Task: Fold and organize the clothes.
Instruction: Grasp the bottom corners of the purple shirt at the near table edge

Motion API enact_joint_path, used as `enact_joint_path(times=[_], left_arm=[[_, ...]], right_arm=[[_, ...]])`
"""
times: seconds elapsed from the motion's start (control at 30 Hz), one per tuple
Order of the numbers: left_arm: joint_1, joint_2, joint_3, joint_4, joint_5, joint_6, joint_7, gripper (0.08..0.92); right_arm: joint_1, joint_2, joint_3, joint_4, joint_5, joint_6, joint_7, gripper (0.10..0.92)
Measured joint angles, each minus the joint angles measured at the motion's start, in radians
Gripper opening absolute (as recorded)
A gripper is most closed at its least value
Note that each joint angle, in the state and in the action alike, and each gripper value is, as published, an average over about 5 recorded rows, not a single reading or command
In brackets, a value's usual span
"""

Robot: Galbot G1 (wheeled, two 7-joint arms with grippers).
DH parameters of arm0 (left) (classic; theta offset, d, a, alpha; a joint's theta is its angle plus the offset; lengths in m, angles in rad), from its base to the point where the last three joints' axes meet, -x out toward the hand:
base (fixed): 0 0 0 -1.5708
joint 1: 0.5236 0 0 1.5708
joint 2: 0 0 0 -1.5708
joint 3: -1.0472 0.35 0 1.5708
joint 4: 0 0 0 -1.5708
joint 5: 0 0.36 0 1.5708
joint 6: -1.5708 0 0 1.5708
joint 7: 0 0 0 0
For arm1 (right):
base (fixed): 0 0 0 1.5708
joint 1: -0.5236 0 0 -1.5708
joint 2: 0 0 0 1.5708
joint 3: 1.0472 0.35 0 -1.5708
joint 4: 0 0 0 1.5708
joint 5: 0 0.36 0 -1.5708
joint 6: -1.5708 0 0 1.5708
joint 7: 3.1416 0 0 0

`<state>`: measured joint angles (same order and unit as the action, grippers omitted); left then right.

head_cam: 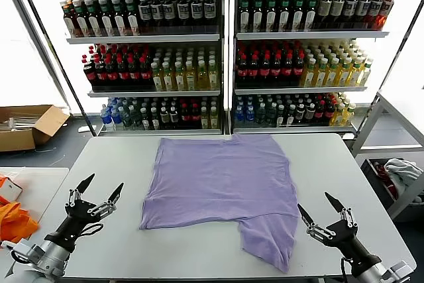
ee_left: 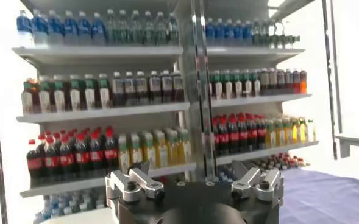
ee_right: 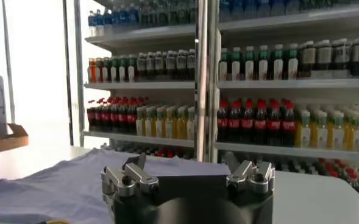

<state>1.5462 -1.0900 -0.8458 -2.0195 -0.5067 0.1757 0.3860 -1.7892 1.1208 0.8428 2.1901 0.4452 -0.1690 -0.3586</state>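
Lavender T-shirt (head_cam: 222, 180) flat on table (head_cam: 344, 170) (one sleeve trailing), left claw (head_cam: 99, 195) and right claw (head_cam: 320, 211) spread, empty

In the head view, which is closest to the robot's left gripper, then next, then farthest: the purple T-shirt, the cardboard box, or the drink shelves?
From the left gripper:
1. Purple T-shirt, on the table toward the right gripper's side.
2. Cardboard box, on the floor beyond the table's left end.
3. Drink shelves, behind the table.

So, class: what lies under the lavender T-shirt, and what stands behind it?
The lavender T-shirt lies flat on the white table; anything beneath the fabric is covered and cannot be seen. Behind it stand shelves of bottled drinks. Both grippers, left and right, hover open, empty.
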Motion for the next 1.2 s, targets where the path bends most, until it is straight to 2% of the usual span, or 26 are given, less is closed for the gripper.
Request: enact_joint_path(times=[0.23,0.57,1.03,1.13,1.2], left_arm=[[-0.004,0.059,0.073,-0.007,-0.027,0.133,-0.063,0.823],[-0.015,0.050,0.172,0.018,-0.009,0.290,-0.117,0.823],[-0.059,0.029,0.216,0.068,0.002,0.363,-0.126,0.822],[-0.066,0.028,0.226,0.071,0.005,0.372,-0.125,0.823],[-0.066,0.026,0.233,0.071,0.010,0.374,-0.122,0.822]], right_arm=[[-0.066,-0.050,-0.041,0.062,0.002,-0.115,0.074,0.823],[-0.110,-0.081,-0.128,0.108,-0.027,-0.285,0.179,0.823],[-0.063,-0.050,-0.241,0.094,-0.057,-0.374,0.238,0.823],[-0.048,-0.041,-0.253,0.083,-0.069,-0.381,0.236,0.796],[-0.039,-0.034,-0.260,0.075,-0.078,-0.384,0.233,0.750]])
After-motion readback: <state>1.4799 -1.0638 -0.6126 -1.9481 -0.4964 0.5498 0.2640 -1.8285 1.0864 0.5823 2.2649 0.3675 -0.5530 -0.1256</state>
